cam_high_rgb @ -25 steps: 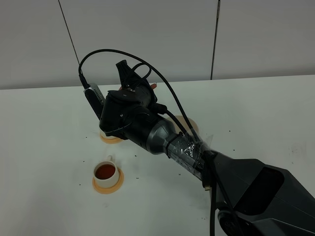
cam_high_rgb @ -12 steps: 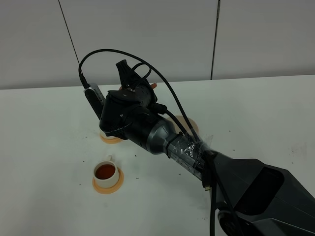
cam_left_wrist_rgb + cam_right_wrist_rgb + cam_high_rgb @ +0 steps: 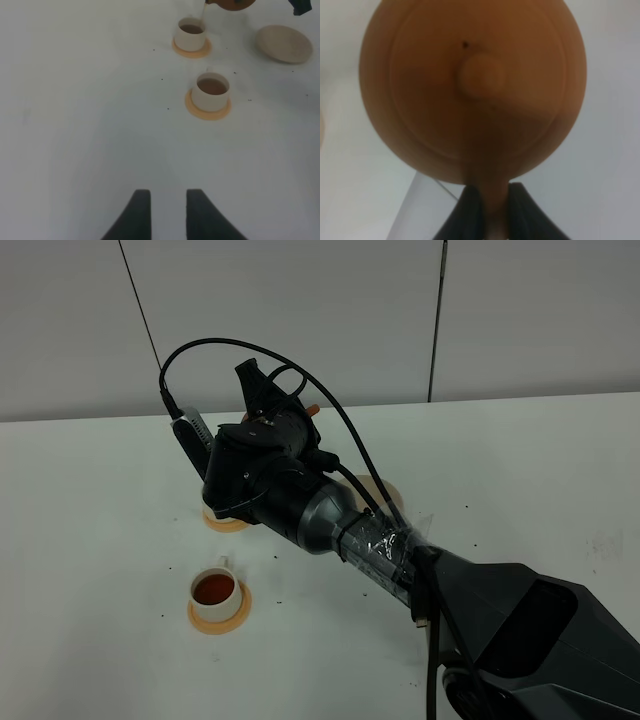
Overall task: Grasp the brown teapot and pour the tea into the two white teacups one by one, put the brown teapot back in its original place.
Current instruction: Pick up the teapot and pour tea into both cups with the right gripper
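Right gripper [image 3: 489, 202] pinches the brown teapot [image 3: 472, 87] by its handle above the far teacup [image 3: 190, 34] — stream falling. Left gripper [image 3: 164, 212] idle, spread. Risk: over-tilt overflows onto coaster [image 3: 191, 49].

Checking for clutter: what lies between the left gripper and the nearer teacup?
Nothing; in the left wrist view the stretch of white table from the left gripper to the nearer white teacup, which stands on its orange coaster, is bare.
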Action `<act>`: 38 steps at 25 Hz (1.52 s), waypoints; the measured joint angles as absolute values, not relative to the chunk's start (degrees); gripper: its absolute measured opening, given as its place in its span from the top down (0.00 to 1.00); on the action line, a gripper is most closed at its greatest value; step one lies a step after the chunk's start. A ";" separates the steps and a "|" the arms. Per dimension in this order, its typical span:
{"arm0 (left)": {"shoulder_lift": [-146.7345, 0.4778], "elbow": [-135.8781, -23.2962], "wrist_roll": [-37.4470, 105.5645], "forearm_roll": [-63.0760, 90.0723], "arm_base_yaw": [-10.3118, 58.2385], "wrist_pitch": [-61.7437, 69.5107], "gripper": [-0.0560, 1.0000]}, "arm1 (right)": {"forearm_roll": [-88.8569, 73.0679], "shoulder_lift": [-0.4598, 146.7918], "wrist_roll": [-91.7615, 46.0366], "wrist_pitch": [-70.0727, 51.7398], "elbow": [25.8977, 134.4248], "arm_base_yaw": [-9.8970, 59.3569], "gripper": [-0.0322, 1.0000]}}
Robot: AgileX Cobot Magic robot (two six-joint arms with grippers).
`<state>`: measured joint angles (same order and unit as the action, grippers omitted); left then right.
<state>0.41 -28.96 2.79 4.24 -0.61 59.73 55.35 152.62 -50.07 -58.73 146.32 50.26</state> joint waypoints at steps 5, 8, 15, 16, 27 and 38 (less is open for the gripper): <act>0.41 -28.96 2.79 4.24 -0.61 59.73 0.72 | 55.35 152.62 -50.07 -58.73 146.32 50.26 0.88; 0.41 -28.96 2.79 4.24 -0.61 59.73 0.72 | 55.35 152.62 -50.07 -58.69 146.32 50.26 0.88; 0.41 -28.96 2.79 4.24 -0.61 59.73 0.72 | 53.45 152.62 -50.02 -58.74 146.32 50.30 0.88; 0.41 -28.96 2.79 4.24 -0.61 59.73 0.72 | 52.94 152.62 -50.02 -58.86 146.32 50.30 0.88; 0.41 -28.96 2.82 4.24 -0.61 59.73 0.72 | 48.43 152.62 -49.31 -60.08 146.32 50.30 0.88; 0.41 -28.96 2.82 4.24 -0.61 59.73 0.72 | 42.44 152.62 -49.01 -61.22 152.10 50.54 0.88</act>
